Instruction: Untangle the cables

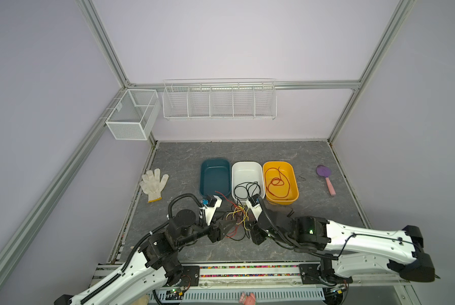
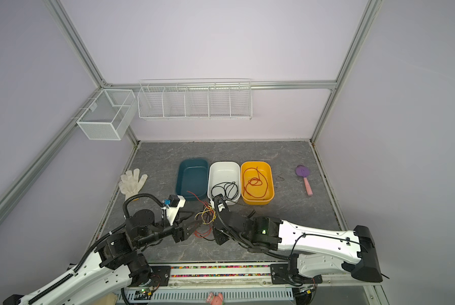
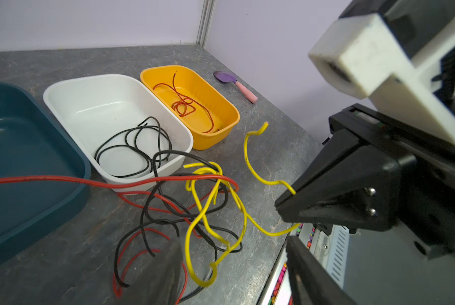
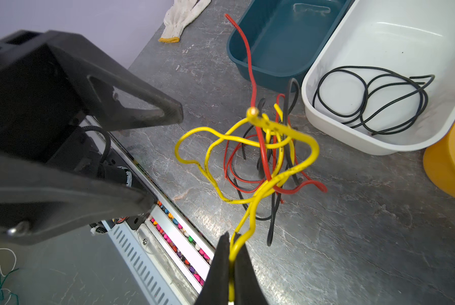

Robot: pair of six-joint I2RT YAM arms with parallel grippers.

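A tangle of red, black and yellow cables (image 1: 237, 219) lies on the grey table in front of the bins, and it also shows in a top view (image 2: 206, 216). My right gripper (image 4: 233, 245) is shut on a yellow cable (image 4: 250, 211), lifting it so its loops hang above the pile. In the left wrist view the right gripper (image 3: 287, 206) has that yellow strand running out on both sides. My left gripper (image 3: 231, 274) stands open, its jaws either side of a yellow loop (image 3: 202, 280) low in the tangle. The right wrist view shows the left gripper (image 4: 165, 158) with its jaws apart.
Three bins stand behind the tangle. The teal bin (image 1: 203, 179) has a red end reaching over its rim. The white bin (image 1: 247, 164) holds a black cable (image 1: 247, 188). The yellow bin (image 1: 296, 184) holds a red cable (image 1: 276, 182). A glove (image 1: 153, 183) lies left and a purple scoop (image 1: 325, 177) right.
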